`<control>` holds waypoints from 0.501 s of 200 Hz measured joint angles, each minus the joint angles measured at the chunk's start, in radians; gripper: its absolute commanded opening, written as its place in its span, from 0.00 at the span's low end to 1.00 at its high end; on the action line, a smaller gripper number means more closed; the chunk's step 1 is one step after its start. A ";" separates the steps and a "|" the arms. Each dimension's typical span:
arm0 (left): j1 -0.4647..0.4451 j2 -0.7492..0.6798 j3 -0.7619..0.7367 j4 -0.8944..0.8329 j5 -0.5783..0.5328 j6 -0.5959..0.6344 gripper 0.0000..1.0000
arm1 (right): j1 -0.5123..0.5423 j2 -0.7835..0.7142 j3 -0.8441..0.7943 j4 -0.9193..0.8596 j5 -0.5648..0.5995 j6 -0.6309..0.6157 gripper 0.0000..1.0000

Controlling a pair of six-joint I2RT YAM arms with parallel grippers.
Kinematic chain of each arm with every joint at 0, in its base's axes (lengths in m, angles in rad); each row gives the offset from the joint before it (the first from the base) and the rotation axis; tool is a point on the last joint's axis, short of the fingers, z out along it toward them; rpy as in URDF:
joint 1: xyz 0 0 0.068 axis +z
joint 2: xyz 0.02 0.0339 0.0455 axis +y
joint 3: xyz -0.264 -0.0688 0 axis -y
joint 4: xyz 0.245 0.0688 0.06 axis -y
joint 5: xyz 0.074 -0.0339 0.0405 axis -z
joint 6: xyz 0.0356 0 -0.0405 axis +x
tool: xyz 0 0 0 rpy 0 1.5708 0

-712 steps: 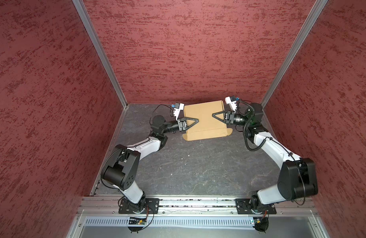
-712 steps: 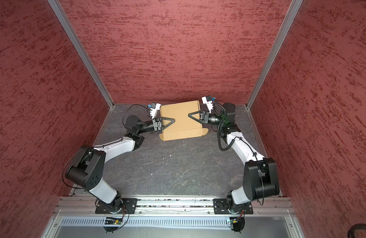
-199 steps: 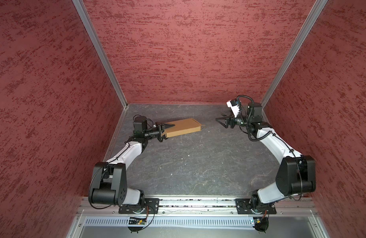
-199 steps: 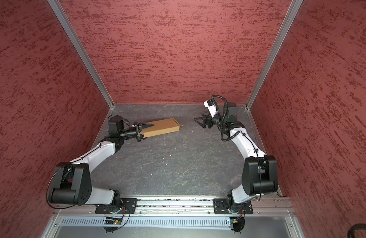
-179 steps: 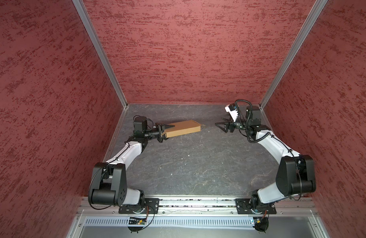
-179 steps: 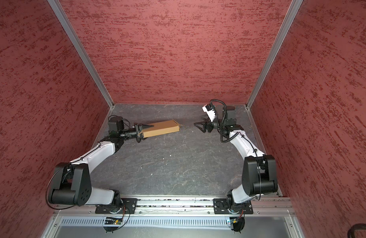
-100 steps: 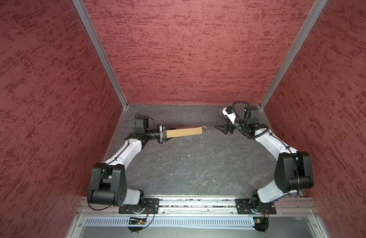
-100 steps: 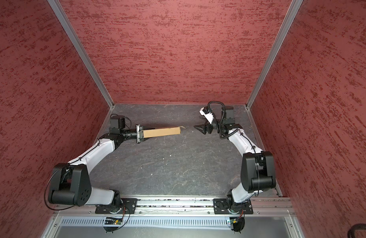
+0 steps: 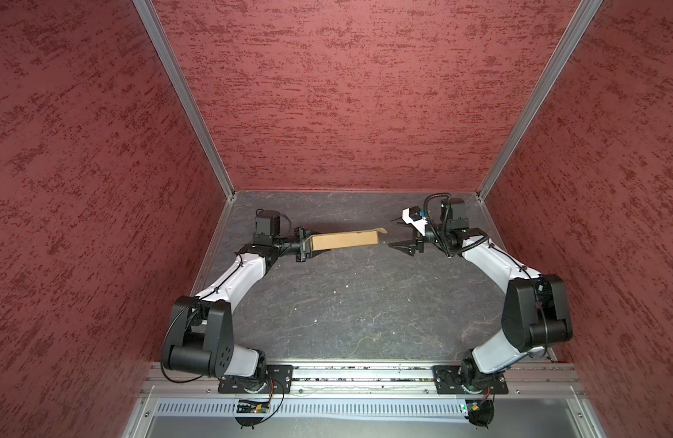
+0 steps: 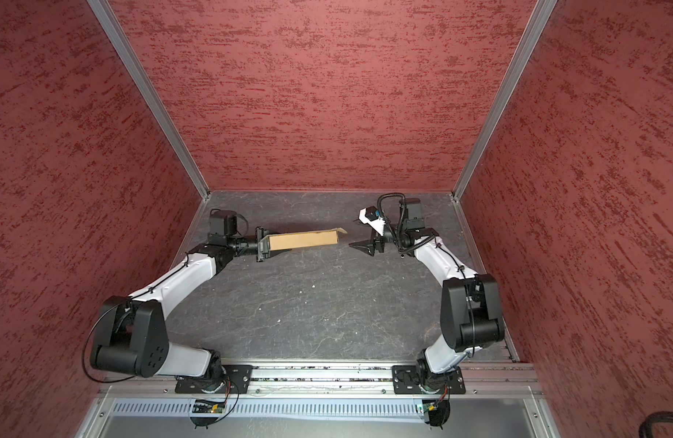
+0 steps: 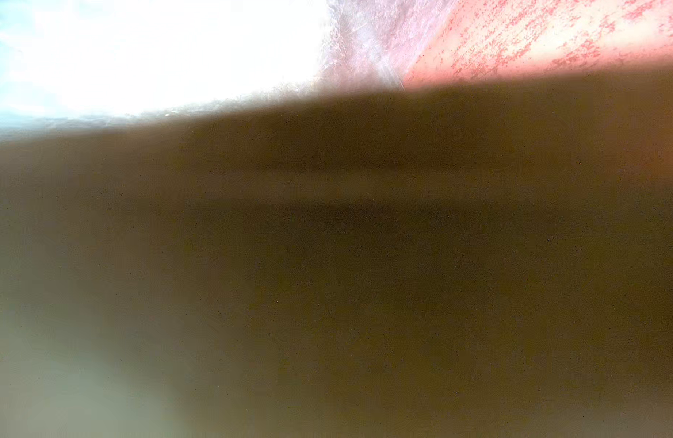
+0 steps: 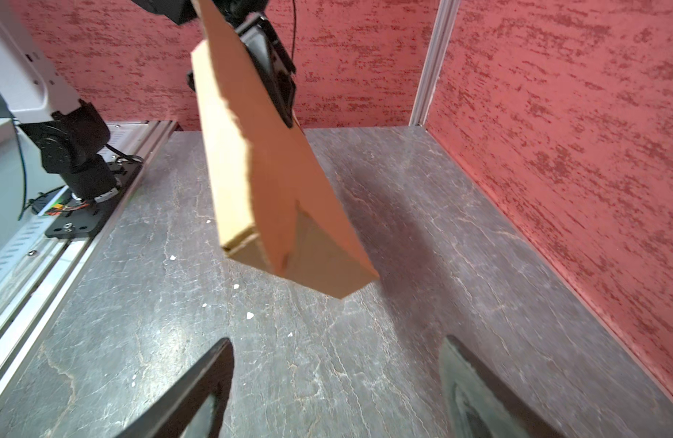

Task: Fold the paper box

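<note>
Cardboard paper box (image 9: 344, 240) hangs on edge above the worktop (image 9: 346, 303), clamped at one end in the jaws of the left gripper (image 9: 306, 244). Right gripper (image 9: 391, 233) faces its free end, near but apart, jaws spread wide and empty.

Both top views are bright and sharp, lit softly from above. The left wrist view is nearly all brown blur, with the paper box (image 11: 365, 265) too close to focus and white glare past it. The right wrist view is clear; the box throws a soft shadow on the floor (image 12: 403, 235).

Mottled red walls (image 9: 346, 94), aluminium corner posts (image 9: 185, 98), dark grey veined floor (image 9: 346, 303) (pale specks (image 12: 250, 315) scattered), metal rail (image 9: 365, 375).
</note>
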 measured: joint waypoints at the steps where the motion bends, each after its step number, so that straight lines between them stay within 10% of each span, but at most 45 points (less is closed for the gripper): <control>1: -0.001 0.002 0.000 0.002 0.000 -0.001 0.19 | 0.000 -0.001 0.000 -0.001 -0.002 -0.002 0.86; 100: -0.063 0.109 0.010 0.165 -0.006 -0.073 0.16 | 0.040 -0.044 -0.003 -0.102 -0.045 -0.099 0.86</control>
